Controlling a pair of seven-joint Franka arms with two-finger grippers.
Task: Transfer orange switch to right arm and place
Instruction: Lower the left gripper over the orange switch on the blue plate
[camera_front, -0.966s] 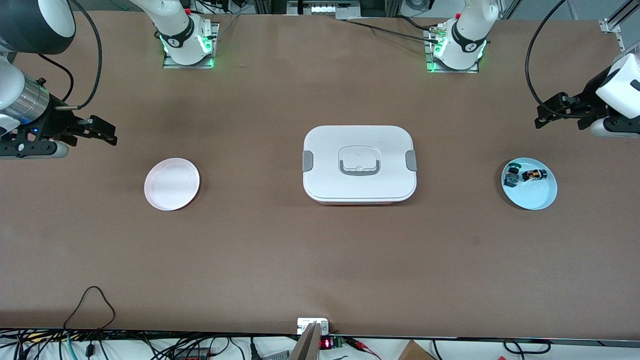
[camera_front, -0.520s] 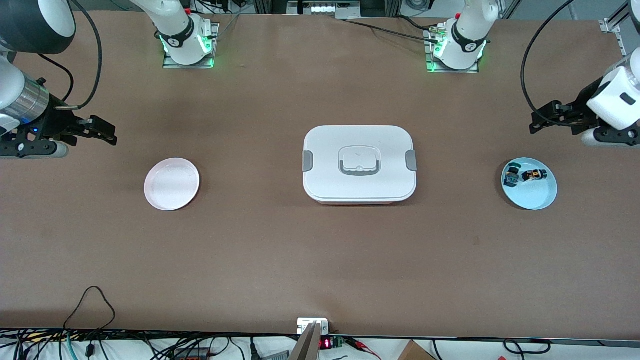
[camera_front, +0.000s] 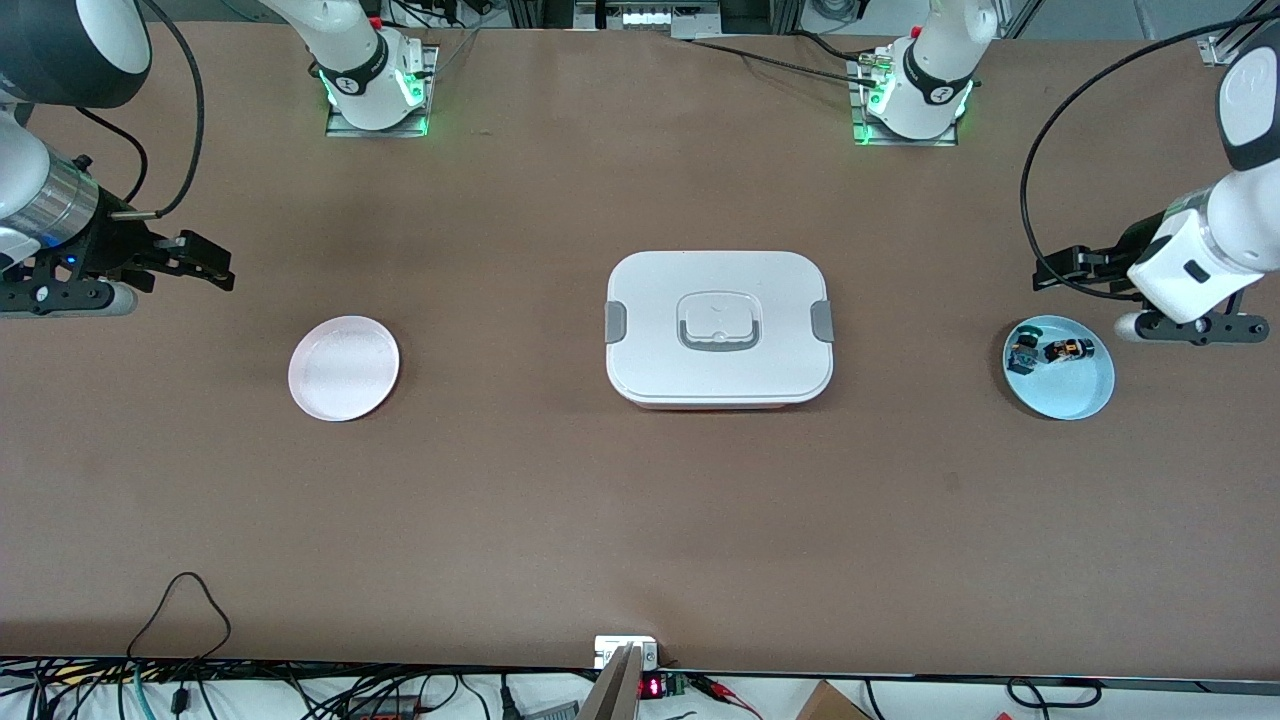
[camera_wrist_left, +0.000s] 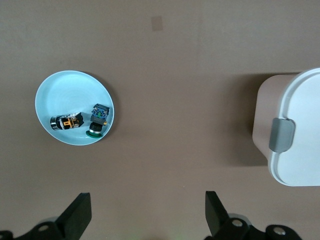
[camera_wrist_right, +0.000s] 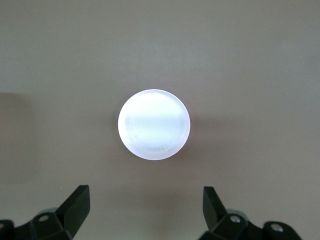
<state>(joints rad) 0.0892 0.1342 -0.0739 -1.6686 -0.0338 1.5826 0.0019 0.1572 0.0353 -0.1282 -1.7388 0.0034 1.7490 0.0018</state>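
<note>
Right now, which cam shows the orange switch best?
Left wrist view: the orange switch lies clear on the blue plate beside the green switch. Front view shows it tiny. Right wrist view doesn't show it.

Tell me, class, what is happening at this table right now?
Nothing is held yet. The orange switch lies in the blue plate beside a green-blue switch. The left claw, open, hovers near that plate. The right claw waits open near the pink plate. A closed white box sits mid-table.
</note>
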